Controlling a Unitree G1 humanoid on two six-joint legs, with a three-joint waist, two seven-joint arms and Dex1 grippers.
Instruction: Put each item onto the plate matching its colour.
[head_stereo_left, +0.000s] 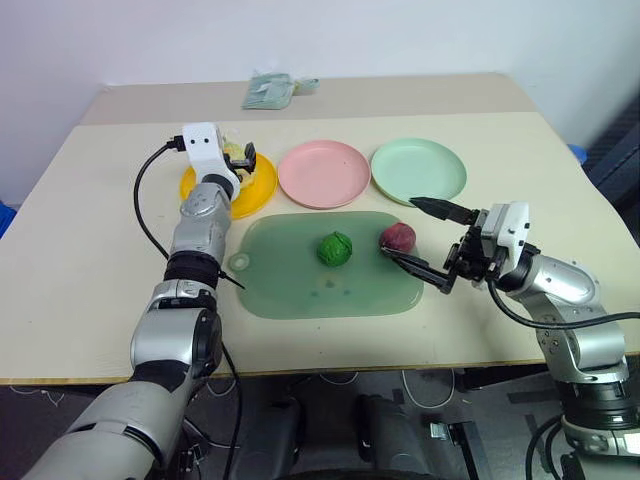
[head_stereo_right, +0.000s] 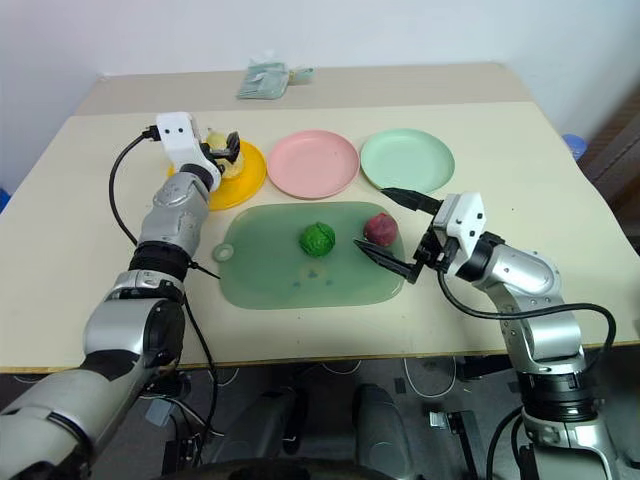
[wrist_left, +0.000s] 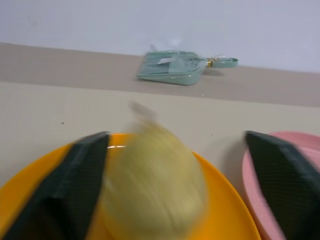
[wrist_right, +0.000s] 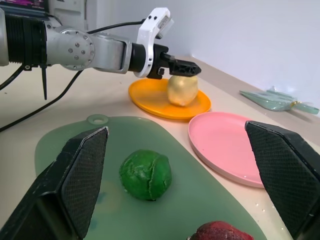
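Beige tabletop (head_stereo_left: 90, 230) seen from above, with three round plates lined up across its middle. Bright yellow plate (head_stereo_left: 258, 192) at the robot's left, pink plate (head_stereo_left: 324, 173) in the centre, pale mint green plate (head_stereo_left: 418, 170) at the right, all just beside one another. In front of the plates, a translucent green mat (head_stereo_left: 300, 290) with rounded corners and a small tab with a hole at its left end.

On the yellow plate, a pale yellow pear-like toy fruit (wrist_right: 182, 90), standing upright, blurred in the left wrist view. Around it, the left gripper (head_stereo_left: 246, 157), black fingers (wrist_left: 75, 180) spread wide, one on each side of the fruit; cannot tell whether either finger touches it.

On the mat, a dark green wrinkled ball (head_stereo_left: 336, 249) near the middle. Well to its right, near the mat's right edge, a dark red roundish fruit (head_stereo_left: 398, 237). Both lying free, apart from each other.

Just right of the red fruit, the right gripper (head_stereo_left: 425, 238), well above the mat's right end and pointing toward the fruit, fingers (wrist_right: 75, 170) wide apart and clamped on nothing. One finger beyond the red fruit, the other on the near side.

At the far edge of the table, a pale green packet in clear wrapping (head_stereo_left: 268, 90), well apart from everything else.
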